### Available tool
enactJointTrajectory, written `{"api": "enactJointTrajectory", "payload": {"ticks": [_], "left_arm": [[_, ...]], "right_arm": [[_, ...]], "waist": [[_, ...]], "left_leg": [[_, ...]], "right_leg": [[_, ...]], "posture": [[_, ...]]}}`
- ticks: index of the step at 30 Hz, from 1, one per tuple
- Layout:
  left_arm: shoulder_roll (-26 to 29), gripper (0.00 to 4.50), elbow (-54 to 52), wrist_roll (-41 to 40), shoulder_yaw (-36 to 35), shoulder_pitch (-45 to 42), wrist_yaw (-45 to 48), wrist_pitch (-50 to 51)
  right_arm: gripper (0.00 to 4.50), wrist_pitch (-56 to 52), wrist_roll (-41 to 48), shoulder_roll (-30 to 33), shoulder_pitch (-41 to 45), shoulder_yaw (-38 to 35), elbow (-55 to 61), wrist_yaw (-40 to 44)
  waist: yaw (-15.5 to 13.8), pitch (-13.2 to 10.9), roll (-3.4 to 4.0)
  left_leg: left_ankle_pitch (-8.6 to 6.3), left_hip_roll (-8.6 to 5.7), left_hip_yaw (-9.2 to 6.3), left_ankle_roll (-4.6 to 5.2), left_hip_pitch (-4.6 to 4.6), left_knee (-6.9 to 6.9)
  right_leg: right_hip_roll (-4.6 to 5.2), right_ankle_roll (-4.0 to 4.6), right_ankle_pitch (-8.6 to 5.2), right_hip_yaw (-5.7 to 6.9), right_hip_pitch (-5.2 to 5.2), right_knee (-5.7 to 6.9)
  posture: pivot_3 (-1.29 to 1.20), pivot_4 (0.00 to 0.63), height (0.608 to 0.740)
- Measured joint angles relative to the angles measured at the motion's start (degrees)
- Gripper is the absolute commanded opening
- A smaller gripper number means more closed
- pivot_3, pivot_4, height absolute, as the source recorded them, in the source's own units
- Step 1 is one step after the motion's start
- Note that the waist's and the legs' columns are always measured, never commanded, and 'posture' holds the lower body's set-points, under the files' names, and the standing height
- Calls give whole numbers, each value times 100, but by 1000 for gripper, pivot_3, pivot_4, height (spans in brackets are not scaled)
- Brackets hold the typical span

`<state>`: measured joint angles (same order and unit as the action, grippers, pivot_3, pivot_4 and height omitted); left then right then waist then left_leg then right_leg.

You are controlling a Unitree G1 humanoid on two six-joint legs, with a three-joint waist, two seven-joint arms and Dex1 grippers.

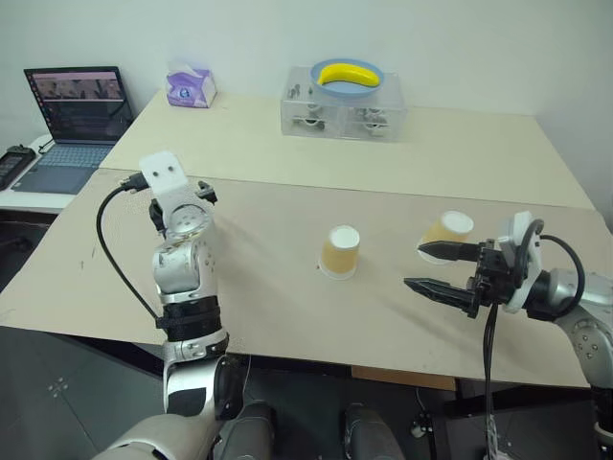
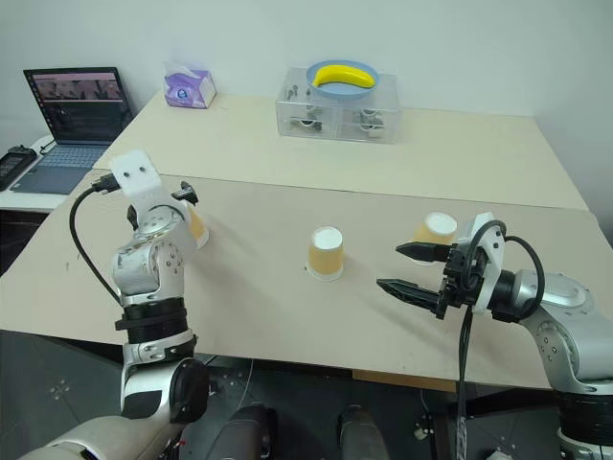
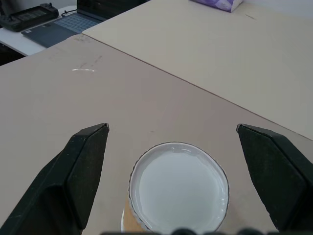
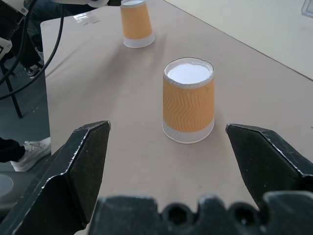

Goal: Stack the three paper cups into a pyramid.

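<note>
Three tan-orange paper cups stand upside down, apart, on the near table. The middle cup is alone at the centre. The right cup stands just behind my right gripper, which is open, points toward the middle cup and holds nothing. The left cup sits right at my left hand. In the left wrist view its white base lies low between the spread fingers of my open left gripper, which do not touch it. The right wrist view also catches that left cup.
On the far table stand a clear plastic box with a banana in a blue bowl on top, and a purple tissue box. A laptop sits on a side desk at the left. The near table's front edge is close.
</note>
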<state>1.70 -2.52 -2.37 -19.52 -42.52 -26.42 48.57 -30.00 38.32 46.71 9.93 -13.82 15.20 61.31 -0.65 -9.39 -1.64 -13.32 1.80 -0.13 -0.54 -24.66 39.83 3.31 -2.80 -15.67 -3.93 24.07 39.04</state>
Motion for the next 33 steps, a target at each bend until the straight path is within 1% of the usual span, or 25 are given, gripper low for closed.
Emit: {"api": "enactJointTrajectory", "payload": {"ticks": [13, 22, 24, 27, 33], "left_arm": [[-16, 4473, 126, 6, 47, 74, 78, -205], [-133, 4473, 183, 5, 33, 216, 60, -205], [-135, 3934, 203, 3, 26, 217, 56, -211], [-150, 2997, 208, -20, -20, 217, 83, -247], [-25, 2997, 231, 26, 77, 213, 189, -406]], "right_arm": [[4500, 0, 3, 3, 16, -9, 0, 2], [4500, -1, 4, 63, 29, -23, -1, 44], [4500, -1, 4, 79, 29, -26, -2, 55], [4500, -1, 4, 82, 29, -26, -6, 64], [4500, -1, 4, 92, 49, -27, -49, 93]], "waist": [[1, 0, 0], [0, 0, 0], [1, 0, 0], [1, 0, 0], [0, 0, 0]], "left_leg": [[0, 0, 0, 0, 0, 0], [0, 0, 0, 0, 0, 0], [0, 0, 0, 0, 0, 0], [0, 0, 0, 0, 0, 0], [0, 0, 0, 0, 0, 0]], "right_leg": [[0, 0, 0, 0, 0, 0], [0, 0, 0, 0, 0, 1], [0, 0, 0, 0, -1, 0], [0, 0, 0, 0, 0, 0], [0, 0, 0, 0, -1, 0]], "posture": [[0, 150, 694], [0, 150, 694], [0, 150, 694], [0, 150, 694], [0, 150, 694]]}}
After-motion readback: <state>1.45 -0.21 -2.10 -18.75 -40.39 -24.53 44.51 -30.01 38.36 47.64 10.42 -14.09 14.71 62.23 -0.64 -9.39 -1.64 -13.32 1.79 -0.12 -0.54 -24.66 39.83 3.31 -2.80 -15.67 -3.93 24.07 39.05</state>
